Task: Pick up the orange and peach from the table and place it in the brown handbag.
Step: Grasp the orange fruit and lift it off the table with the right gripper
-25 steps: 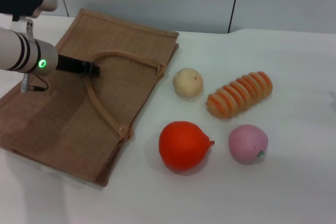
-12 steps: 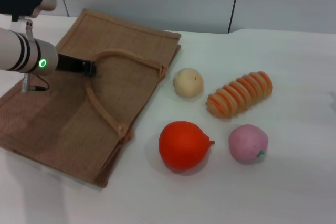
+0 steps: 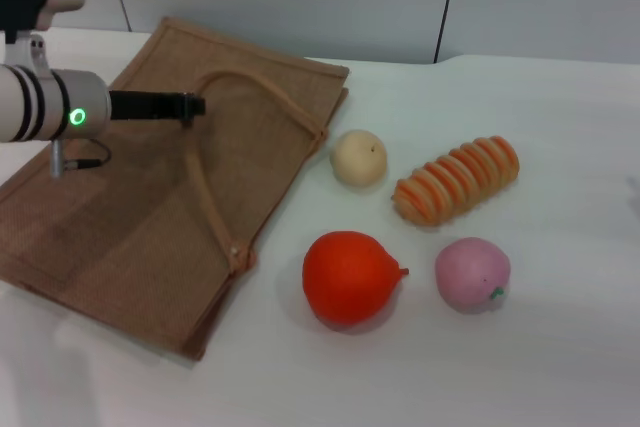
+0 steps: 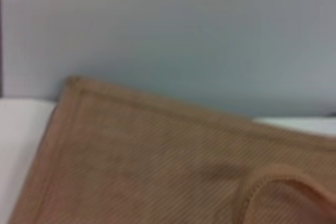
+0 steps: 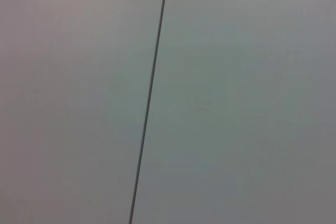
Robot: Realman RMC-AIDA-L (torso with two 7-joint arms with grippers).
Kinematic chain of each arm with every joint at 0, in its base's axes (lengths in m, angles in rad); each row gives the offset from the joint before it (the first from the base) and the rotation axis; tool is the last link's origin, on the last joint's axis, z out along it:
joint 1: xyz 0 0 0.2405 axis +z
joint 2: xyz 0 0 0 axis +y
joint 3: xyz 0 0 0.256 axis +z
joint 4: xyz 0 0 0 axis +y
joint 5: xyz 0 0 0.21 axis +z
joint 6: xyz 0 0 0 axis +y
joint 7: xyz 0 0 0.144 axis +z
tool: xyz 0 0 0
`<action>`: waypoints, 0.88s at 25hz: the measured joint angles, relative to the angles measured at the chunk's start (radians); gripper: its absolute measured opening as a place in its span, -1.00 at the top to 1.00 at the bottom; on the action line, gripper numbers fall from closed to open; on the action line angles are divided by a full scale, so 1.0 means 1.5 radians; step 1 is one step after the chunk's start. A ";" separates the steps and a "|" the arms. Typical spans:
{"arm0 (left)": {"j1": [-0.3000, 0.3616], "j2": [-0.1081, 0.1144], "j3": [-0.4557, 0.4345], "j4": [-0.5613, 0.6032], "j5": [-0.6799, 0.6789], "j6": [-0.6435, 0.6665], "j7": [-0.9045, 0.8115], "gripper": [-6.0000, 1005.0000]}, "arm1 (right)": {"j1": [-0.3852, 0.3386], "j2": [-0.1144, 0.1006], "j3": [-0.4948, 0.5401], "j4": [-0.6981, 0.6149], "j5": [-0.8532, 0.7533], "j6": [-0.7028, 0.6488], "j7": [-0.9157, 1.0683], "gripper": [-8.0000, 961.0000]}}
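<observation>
Head view: left gripper [image 3: 188, 107] is hovering over the brown handbag [image 3: 120, 217], closed on the bag's loop handle [image 3: 205, 197] and holding its top raised off the fabric. The bag is lying flat on the table's [image 3: 560, 347] left part. The orange [image 3: 350, 277] is sitting just beside the bag's near corner, with the peach [image 3: 472, 274] near it on the right, the two apart. A beige round fruit [image 3: 358, 158] and a striped roll [image 3: 457, 180] are lying behind them. Left wrist view is showing bag weave, the handle loop, the wall and a bit of the table. Right gripper is out of sight.
</observation>
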 joint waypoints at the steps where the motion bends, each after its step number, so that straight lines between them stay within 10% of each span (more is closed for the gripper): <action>1: 0.010 0.001 -0.001 0.000 -0.048 -0.022 0.034 0.75 | 0.001 0.000 -0.001 0.000 -0.003 0.004 0.000 -0.53; 22: 0.122 0.003 -0.004 -0.038 -0.499 -0.275 0.357 0.75 | 0.127 -0.019 -0.023 -0.058 -0.421 0.077 0.228 -0.53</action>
